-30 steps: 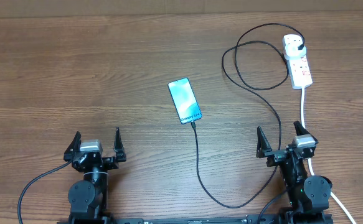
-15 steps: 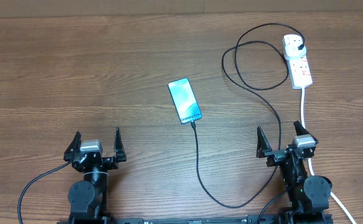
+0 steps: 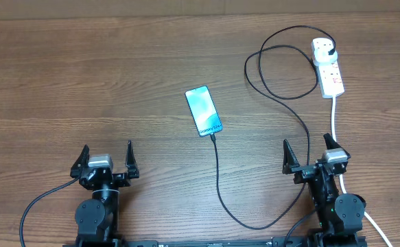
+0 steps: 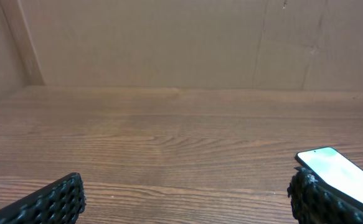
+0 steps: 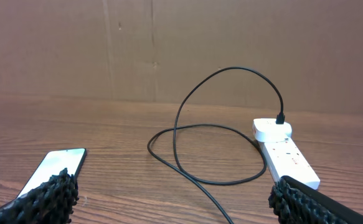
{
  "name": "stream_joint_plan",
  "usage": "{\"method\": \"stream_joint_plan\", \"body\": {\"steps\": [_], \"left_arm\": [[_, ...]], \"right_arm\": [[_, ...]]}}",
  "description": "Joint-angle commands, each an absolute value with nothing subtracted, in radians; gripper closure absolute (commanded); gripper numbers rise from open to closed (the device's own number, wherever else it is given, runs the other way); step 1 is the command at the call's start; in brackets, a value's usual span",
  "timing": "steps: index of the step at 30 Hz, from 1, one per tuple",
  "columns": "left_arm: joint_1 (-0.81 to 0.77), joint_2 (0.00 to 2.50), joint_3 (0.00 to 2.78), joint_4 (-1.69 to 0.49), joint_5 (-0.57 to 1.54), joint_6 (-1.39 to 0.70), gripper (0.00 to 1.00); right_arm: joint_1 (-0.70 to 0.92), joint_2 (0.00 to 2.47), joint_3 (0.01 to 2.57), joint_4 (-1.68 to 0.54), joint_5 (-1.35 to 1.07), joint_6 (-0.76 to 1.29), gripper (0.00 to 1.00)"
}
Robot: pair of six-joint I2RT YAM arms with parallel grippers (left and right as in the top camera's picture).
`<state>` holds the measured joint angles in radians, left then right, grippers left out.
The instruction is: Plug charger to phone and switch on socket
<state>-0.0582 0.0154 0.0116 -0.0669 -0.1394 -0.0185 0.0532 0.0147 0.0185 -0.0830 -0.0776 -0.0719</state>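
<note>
The phone (image 3: 204, 111) lies flat mid-table with its teal screen lit; it also shows in the left wrist view (image 4: 342, 175) and the right wrist view (image 5: 53, 169). The black charger cable (image 3: 219, 185) meets the phone's near short edge, loops right and ends in a white charger plug seated in the white socket strip (image 3: 328, 67). That strip shows in the right wrist view too (image 5: 287, 154), with the cable (image 5: 187, 127) arching to it. My left gripper (image 3: 106, 159) and right gripper (image 3: 309, 152) are both open, empty, at the near edge, well short of the phone and strip.
The strip's thick white cord (image 3: 335, 120) runs down the right side past my right arm. A brown cardboard wall (image 4: 181, 43) closes the far side of the wooden table (image 3: 83, 82).
</note>
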Motion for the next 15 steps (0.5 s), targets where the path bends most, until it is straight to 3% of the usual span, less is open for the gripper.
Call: {"method": "stream_joint_plan", "body": {"steps": [1, 15], "left_arm": [[-0.052, 0.004, 0.005, -0.066, -0.138, 0.001, 0.0], [-0.052, 0.004, 0.005, -0.066, -0.138, 0.001, 0.0]], "right_arm": [[0.057, 0.003, 0.008, -0.08, -0.072, -0.076, 0.0], [0.057, 0.003, 0.008, -0.081, -0.086, -0.055, 0.0]]}}
